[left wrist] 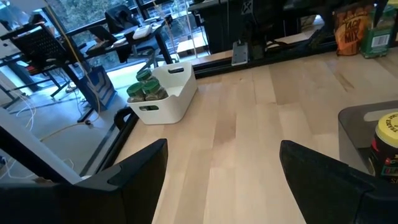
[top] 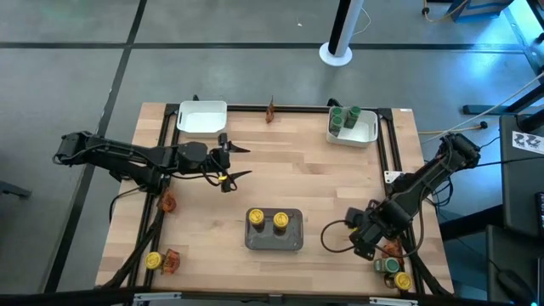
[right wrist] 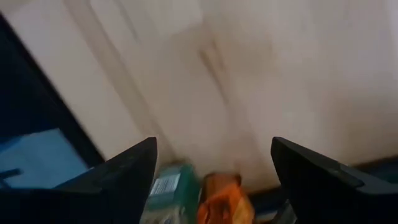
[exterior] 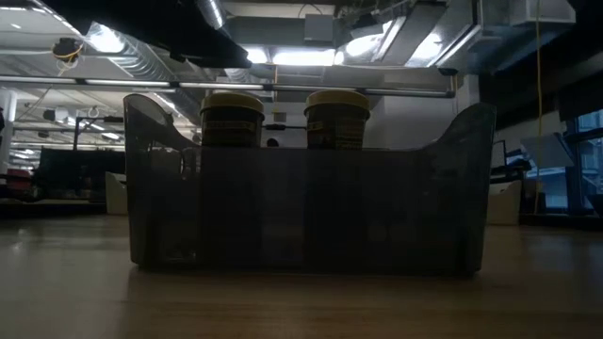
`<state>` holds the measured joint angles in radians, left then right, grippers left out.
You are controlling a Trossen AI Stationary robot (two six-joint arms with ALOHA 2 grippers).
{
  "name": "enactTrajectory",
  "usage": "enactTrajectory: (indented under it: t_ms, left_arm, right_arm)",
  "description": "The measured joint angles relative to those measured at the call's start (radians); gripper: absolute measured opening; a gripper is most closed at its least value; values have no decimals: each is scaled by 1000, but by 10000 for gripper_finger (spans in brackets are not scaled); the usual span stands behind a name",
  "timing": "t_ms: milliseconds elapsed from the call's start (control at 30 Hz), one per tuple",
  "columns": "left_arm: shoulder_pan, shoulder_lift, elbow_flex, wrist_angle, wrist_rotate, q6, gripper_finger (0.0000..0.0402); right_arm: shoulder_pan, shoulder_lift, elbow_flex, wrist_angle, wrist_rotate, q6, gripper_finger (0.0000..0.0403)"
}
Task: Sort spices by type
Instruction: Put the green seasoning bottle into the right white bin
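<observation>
Two yellow-lidded jars [top: 256, 218] [top: 280, 221] stand in the grey tray [top: 274, 241]; the low view shows them as jars [exterior: 232, 118] [exterior: 337, 117] behind the tray wall [exterior: 301, 202]. Green-lidded jars [top: 345, 117] stand in the far-right white tray [top: 365, 134]. In the near right corner sit a green-lidded jar [top: 389, 266], a yellow-lidded jar [top: 402, 280] and an orange packet [top: 393, 248]. My right gripper [top: 364, 246] hovers open just left of them; its wrist view shows the jar [right wrist: 171, 193] and packet [right wrist: 224, 202] ahead of the gripper [right wrist: 214, 162]. My left gripper [top: 238, 161] is open over the table's left-middle.
An empty white tray [top: 202, 117] sits at the far left. Loose orange packets lie at the far edge [top: 270, 109], the left edge [top: 167, 202] and the near left corner [top: 172, 261], beside a yellow-lidded jar [top: 153, 261]. Bare wood lies between the trays.
</observation>
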<state>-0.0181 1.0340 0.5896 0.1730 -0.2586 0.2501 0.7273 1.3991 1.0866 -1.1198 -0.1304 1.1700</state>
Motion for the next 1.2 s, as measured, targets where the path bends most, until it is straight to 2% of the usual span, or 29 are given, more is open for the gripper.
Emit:
enactTrajectory:
  t_ms: [500,667,867,1200]
  left_arm:
    - [0,0,0,-5,0,1,294]
    - [0,0,0,-5,0,12,294]
    - [0,0,0,-5,0,10,294]
    - [0,0,0,-5,0,-7,294]
  right_arm:
    - [0,0,0,47,-225,209,314]
    - [21,5,0,53,-233,271,314]
    - [114,40,0,58,-264,323,314]
    - [243,43,0,78,-221,458,314]
